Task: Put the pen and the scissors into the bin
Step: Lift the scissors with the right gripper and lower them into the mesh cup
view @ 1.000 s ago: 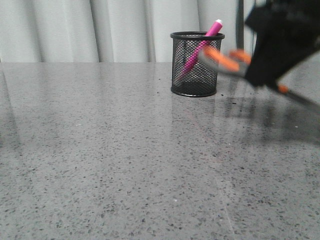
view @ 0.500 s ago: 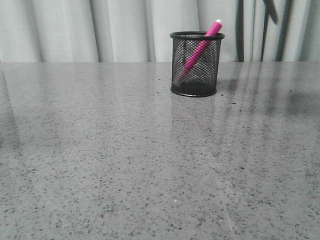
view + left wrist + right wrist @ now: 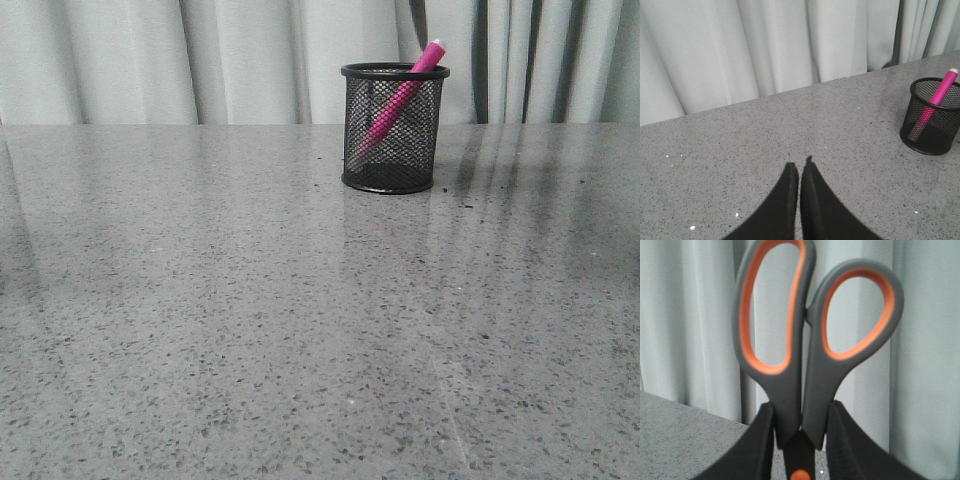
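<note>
Oddly, neither arm shows in the front view, and the scissors [image 3: 812,340] show there only as a dark blade at the top edge, just above the bin; in the right wrist view their blades are cut off below the orange pivot dot. The right gripper [image 3: 799,440] has its jaws pinching the scissors just under the finger loops, handles rising past the jaws against the curtain [image 3: 685,320]. The left gripper [image 3: 799,172] hovers over the grey surface [image 3: 250,300], jaws pressed together, with the bin [image 3: 394,128] well apart beyond them, the pen [image 3: 400,95] leaning inside it.

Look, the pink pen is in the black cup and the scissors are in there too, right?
Not quite. The pen is in the cup, but the scissors aren't. The right wrist view shows the right gripper holding them in the air.
</note>
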Motion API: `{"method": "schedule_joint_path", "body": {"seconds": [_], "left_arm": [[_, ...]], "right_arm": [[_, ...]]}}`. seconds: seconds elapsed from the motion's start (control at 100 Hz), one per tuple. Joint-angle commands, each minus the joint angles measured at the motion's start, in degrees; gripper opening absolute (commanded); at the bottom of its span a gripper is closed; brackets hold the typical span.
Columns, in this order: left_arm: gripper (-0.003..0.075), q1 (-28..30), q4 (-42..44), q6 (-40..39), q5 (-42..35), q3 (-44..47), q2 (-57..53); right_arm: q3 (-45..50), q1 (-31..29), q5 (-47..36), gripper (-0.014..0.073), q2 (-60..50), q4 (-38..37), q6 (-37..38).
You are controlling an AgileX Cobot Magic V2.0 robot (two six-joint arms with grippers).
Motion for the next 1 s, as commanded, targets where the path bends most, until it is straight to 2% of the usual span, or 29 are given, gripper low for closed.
{"method": "schedule_joint_path", "body": {"seconds": [0.0, 0.39, 0.99], "left_arm": [[-0.0019, 0.16, -2.04, -0.04, -2.81, -1.65, -0.51], [-0.0019, 0.16, -2.04, -0.04, -2.93, -1.65, -0.29], [-0.0019, 0.16, -2.04, -0.04, -2.93, -1.65, -0.29]], "right_arm": [[-3.43, 0.02, -6.2, -0.0076, 0.28, -0.47, 0.41], [-2.53, 0.02, -5.55, -0.0076, 6.84, -0.47, 2.32], [2.25, 0.02, -7.27, -0.0072, 7.86, -0.47, 2.32]]}}
